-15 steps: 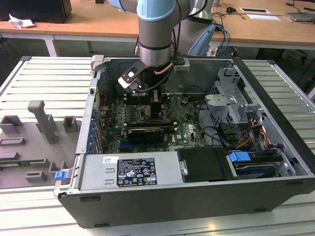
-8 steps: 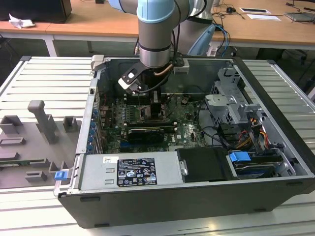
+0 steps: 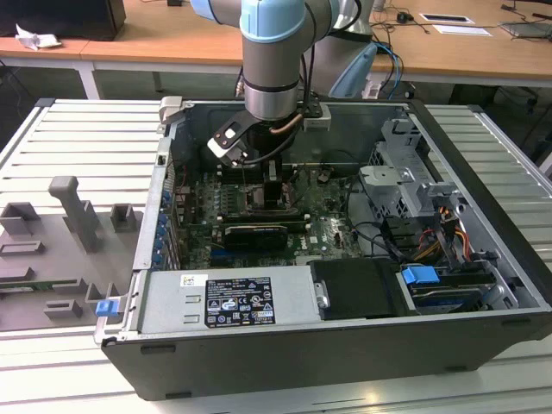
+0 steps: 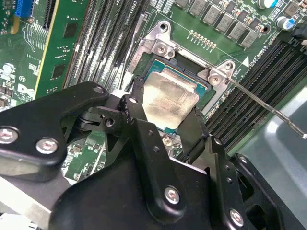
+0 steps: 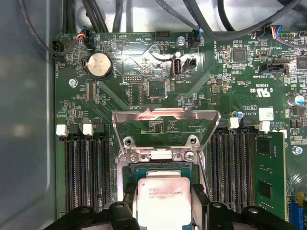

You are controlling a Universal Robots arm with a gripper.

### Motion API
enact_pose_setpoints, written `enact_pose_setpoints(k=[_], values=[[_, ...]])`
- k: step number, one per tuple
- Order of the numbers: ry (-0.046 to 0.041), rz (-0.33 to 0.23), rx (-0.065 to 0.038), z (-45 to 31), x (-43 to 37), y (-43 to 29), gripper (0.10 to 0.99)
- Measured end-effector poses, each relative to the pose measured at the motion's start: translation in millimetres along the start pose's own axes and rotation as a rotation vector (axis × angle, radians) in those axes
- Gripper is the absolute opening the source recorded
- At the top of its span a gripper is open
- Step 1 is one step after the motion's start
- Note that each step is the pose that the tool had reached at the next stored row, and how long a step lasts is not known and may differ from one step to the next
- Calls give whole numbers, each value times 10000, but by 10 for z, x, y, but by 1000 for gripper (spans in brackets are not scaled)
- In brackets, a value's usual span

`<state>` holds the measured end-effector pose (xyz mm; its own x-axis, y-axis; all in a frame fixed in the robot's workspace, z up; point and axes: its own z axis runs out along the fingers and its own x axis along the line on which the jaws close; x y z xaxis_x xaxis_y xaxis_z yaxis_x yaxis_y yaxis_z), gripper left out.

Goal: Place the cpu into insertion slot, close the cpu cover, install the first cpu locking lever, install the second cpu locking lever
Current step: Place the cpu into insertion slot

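The cpu point(image 5: 163, 199) point(image 4: 170, 100), a pale silver square chip, lies level in or just over the insertion slot point(image 5: 144, 168) point(image 4: 168, 67); whether it is fully seated I cannot tell. My gripper point(image 5: 163, 203) point(image 4: 165, 115) point(image 3: 272, 191) is down inside the computer case. Its black fingers point(image 4: 136, 103) press against two opposite edges of the chip. The cpu cover point(image 5: 165, 114), a silver frame, stands swung open beyond the socket on its hinge. A thin metal locking lever point(image 4: 268, 108) sticks out free beside the socket.
Black memory slots point(image 5: 86, 177) flank the socket, with a green memory card point(image 5: 268, 177) in one. A coin battery point(image 5: 99, 64) and cables lie past the cover. A black expansion card point(image 3: 250, 235), a drive cage point(image 3: 405, 185) and the case walls point(image 3: 164, 181) surround the work.
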<state>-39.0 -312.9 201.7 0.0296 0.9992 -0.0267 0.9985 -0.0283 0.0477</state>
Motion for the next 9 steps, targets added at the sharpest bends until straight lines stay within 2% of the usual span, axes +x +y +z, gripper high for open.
enact_pose_setpoints(k=[2, 3, 5, 9], values=[[-5, -1, -2, 1, 0, 0, 533], [-6, 0, -2, 1, 1, 0, 612], [-6, -1, -2, -3, 1, 1, 612], [-29, -1, -3, -71, -1, 4, 612]])
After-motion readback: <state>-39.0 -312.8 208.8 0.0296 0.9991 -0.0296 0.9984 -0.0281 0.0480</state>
